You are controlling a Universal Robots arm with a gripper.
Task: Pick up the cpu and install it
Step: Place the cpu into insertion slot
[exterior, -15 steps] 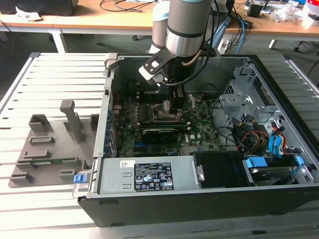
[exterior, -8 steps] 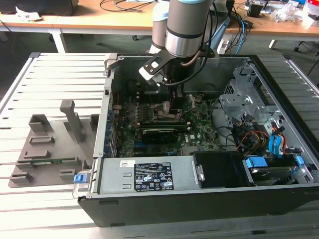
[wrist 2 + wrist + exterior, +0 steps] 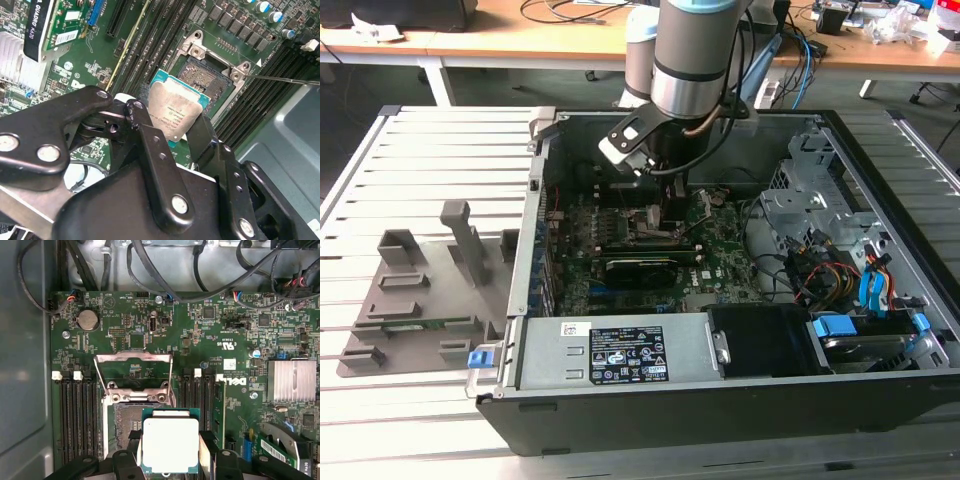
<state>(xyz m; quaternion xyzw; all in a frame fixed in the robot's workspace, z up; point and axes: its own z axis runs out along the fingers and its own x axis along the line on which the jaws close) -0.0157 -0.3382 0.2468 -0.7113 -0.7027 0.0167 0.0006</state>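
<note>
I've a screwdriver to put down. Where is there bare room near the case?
The slatted table is bare on the exterior view's left, beside the grey holder. Inside the case it is crowded: the gripper holds the cpu near the socket, and cables fill the drive-bay side.

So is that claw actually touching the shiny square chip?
Touching. In the second wrist view the gripper clamps the cpu, its black fingers pressed against opposite edges.

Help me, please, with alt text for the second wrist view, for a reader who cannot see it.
The gripper holds the cpu, silvery top facing the camera, between its black jaws. Just beyond it lies the open socket on the green motherboard, with the cpu not yet seated in it.
</note>
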